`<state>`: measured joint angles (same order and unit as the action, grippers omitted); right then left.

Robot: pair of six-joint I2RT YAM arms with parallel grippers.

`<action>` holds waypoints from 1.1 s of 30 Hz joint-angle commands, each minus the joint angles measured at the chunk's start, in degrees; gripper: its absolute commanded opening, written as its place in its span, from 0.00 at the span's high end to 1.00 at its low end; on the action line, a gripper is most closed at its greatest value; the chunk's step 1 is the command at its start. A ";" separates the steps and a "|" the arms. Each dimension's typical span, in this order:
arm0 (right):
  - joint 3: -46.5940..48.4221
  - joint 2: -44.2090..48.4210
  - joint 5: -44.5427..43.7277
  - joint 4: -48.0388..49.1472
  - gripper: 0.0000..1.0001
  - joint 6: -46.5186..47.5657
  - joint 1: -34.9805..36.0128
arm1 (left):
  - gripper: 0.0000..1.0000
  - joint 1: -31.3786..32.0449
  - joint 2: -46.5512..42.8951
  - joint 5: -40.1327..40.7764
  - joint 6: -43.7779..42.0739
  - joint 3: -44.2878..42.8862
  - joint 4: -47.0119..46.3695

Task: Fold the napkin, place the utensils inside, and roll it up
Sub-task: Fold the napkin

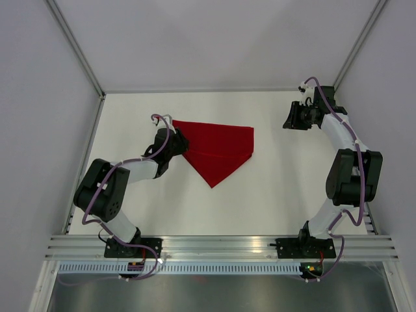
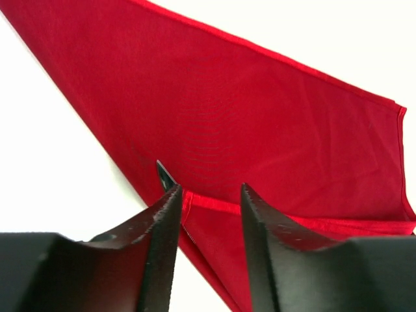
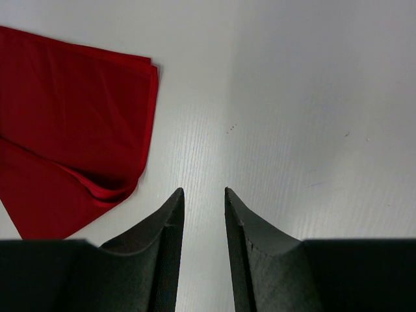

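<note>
L gripper (image 2: 210,190) jaws apart above napkin (image 1: 218,146); R gripper (image 3: 204,192) jaws slightly apart, idle. If I pinch both layers, fold drags, bunches on counter (image 1: 279,188).

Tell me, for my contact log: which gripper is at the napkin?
The left gripper, just above the napkin; the right gripper sits well apart from it.

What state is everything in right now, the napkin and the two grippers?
napkin: folded into layers, lying flat on the table, not rolled.
left gripper: open, fingers above the napkin.
right gripper: slightly open, holding nothing, off to the napkin's right and not touching it.
</note>
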<state>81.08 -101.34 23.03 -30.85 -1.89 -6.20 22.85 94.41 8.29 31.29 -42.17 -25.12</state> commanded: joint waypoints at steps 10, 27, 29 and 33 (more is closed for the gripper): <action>0.57 -0.17 -0.09 -0.97 0.63 0.92 0.22 | 0.50 -10.08 -0.99 3.49 3.77 -12.82 12.27; 3.65 -0.79 0.70 -1.84 0.63 0.04 0.22 | 0.50 -25.40 23.80 -16.99 6.85 -34.03 14.42; 3.74 -1.05 0.79 -1.58 0.63 -0.22 0.31 | 0.49 -25.31 24.68 -18.05 8.16 -33.85 13.26; 3.65 -1.49 0.97 -1.49 0.63 -0.04 0.22 | 0.49 -25.40 26.52 -18.75 10.28 -34.82 12.64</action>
<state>82.67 -101.80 23.33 -32.12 -1.50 -6.15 -2.46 119.79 -7.75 37.47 -74.32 -9.93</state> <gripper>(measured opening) 0.371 0.507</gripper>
